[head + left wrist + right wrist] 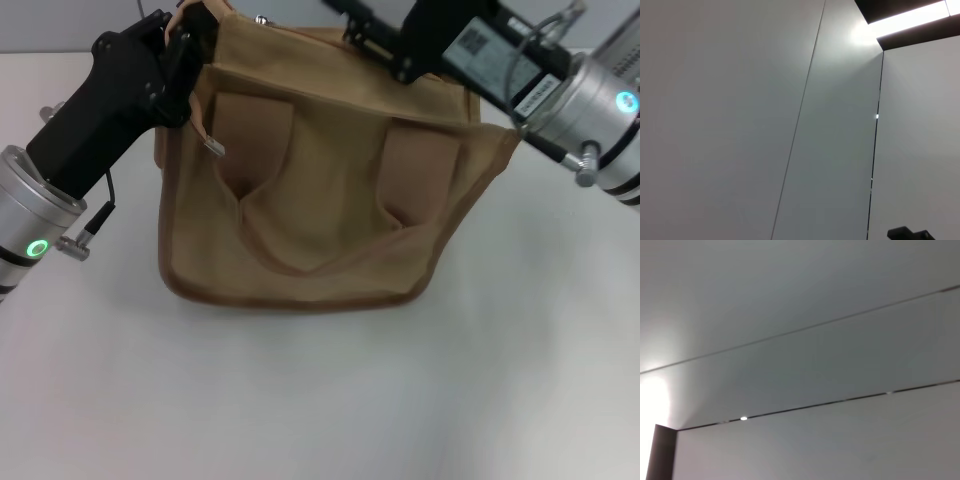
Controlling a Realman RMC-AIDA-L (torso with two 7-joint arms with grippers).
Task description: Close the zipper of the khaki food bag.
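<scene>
The khaki food bag (320, 200) stands upright in the middle of the white table in the head view, front pocket and two wide straps facing me. Its top panel shows as a broad strip above the front, but the zipper line is mostly hidden. A small silver piece (262, 19) at the top back edge looks like the pull tab. My left gripper (197, 28) is at the bag's top left corner and is shut on the fabric there. My right gripper (345, 22) reaches over the top right of the bag, a little to the right of the silver piece. Both wrist views show only walls and ceiling.
A thin cord with a small tab (213, 147) hangs down the bag's front left side. The white table (320, 400) stretches in front of the bag and to both sides.
</scene>
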